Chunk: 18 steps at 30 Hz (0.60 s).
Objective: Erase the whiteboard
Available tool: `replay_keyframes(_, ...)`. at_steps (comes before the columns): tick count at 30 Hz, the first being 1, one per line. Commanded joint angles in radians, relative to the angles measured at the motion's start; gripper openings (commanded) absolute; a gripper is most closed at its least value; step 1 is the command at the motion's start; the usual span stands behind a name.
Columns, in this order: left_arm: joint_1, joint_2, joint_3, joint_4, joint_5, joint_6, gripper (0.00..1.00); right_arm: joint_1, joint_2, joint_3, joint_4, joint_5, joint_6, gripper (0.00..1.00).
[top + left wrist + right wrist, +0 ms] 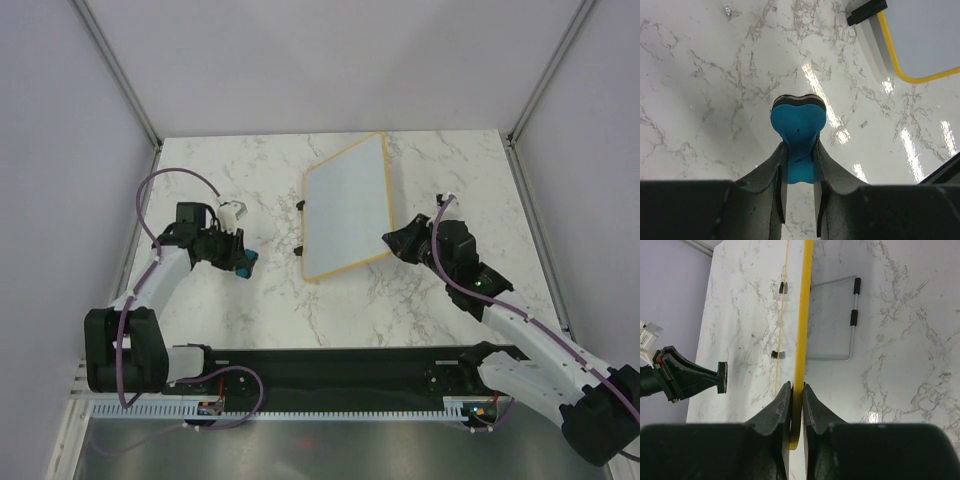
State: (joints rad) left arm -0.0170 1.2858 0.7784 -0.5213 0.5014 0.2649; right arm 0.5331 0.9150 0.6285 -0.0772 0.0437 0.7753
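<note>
The whiteboard lies at the table's middle, white with a yellow frame and two small black clips on its left long edge; no writing shows. My right gripper is shut on its near right edge. In the right wrist view the yellow frame runs edge-on between the fingertips, board lifted on that side. My left gripper is left of the board, shut on a blue eraser with a dark pad on its far end. The board's corner shows at upper right of the left wrist view.
The marble table sits between grey walls with metal corner posts. A bent wire stand with black grips shows under the board in the right wrist view. A black rail runs along the near edge by the arm bases.
</note>
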Motion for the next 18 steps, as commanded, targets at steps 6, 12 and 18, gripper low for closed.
replay_keyframes(6,0.052,-0.014,-0.007,0.056,-0.035,0.091,0.02,0.010,0.036,0.020,0.062,0.030,0.004,0.18)
replay_keyframes(12,0.057,0.026,-0.022,0.078,-0.014,0.083,0.02,0.010,0.065,0.019,0.071,0.028,0.007,0.32)
replay_keyframes(18,0.057,0.035,-0.033,0.119,-0.072,0.086,0.02,0.008,0.045,0.017,0.065,0.030,-0.001,0.43)
